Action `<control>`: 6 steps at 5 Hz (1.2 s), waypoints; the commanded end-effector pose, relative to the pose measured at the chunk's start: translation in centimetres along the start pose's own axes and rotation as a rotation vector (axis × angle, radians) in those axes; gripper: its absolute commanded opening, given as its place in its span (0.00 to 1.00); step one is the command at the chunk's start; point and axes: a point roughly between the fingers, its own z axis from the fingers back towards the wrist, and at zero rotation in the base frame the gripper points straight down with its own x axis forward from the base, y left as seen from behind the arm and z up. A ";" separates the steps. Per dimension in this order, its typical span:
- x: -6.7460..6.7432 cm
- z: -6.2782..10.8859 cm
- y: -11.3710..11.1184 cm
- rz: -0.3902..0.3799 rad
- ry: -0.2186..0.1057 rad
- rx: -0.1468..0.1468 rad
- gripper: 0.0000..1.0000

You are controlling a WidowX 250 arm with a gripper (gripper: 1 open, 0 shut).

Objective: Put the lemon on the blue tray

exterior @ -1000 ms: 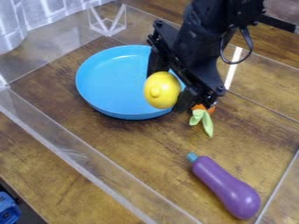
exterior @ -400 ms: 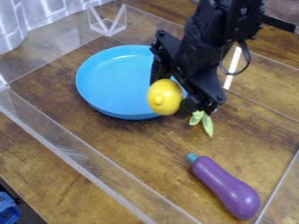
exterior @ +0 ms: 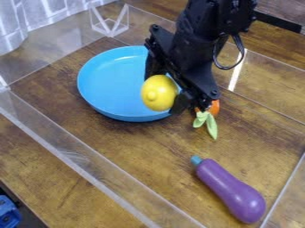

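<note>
So the black gripper (exterior: 165, 78) has the yellow lemon (exterior: 159, 93) pinched in its fingers, nub facing the camera, in front of the near right part of the blue tray (exterior: 110, 82). Can't tell if it's touching the tray. Just right of that there's the carrot (exterior: 208, 119), green leaves pointing nearward, and the purple eggplant (exterior: 229, 190) lies near right on the wooden table (exterior: 149, 165).

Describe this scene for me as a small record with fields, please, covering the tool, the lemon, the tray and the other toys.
tool: black gripper, closed on the lemon
lemon: yellow, glossy, overlapping the tray's near right part in this view; contact with the tray cannot be told
blue tray: round, raised rim, on the wooden table
carrot: orange with green leaves, right of the tray, partly hidden by the tool
eggplant: purple, lying nearer the camera
</note>
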 end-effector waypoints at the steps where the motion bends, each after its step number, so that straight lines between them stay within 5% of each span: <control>1: -0.3 2.2 2.4 0.054 -0.044 0.010 0.00; 2: -0.9 1.7 3.2 0.071 -0.032 0.015 0.00; 3: -1.3 1.0 3.5 0.082 -0.023 0.018 1.00; 6: -2.1 -1.4 3.9 0.092 -0.014 0.033 1.00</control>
